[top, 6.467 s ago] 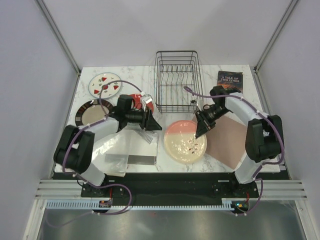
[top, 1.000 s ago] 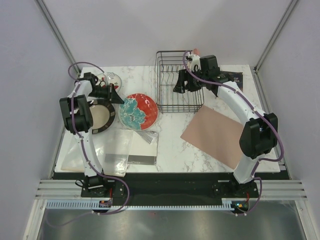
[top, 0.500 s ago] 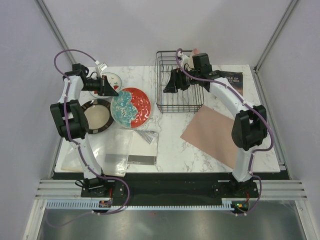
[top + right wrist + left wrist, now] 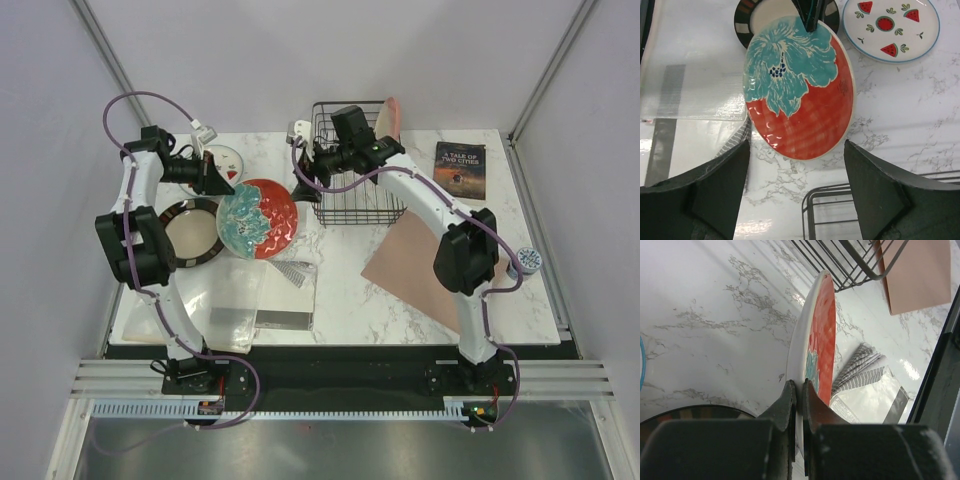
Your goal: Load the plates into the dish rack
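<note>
My left gripper [image 4: 214, 178] is shut on the rim of the red plate with the teal flower [image 4: 258, 218], holding it tilted above the table. In the left wrist view this plate [image 4: 816, 340] stands edge-on between the fingers [image 4: 788, 400]. My right gripper [image 4: 305, 172] hangs open just left of the black wire dish rack [image 4: 360, 165], with nothing between its fingers. From its wrist view I look down on the red plate [image 4: 797, 87]. The pink-and-cream plate [image 4: 388, 118] stands in the rack's far right. The fruit-marked white plate [image 4: 890, 25] and brown-rimmed plate [image 4: 190, 232] lie flat at the left.
A pinkish-brown mat [image 4: 430, 270] lies right of centre. A dark book [image 4: 460, 168] sits at the back right. A clear plastic bag and a striped cloth [image 4: 292, 272] lie near the front left. The rack's corner [image 4: 840, 210] shows under the right gripper.
The right gripper has swung left from over the rack to beyond its left edge. The left gripper has shifted the red plate slightly left. The pink-and-cream plate went from table to rack earlier.
</note>
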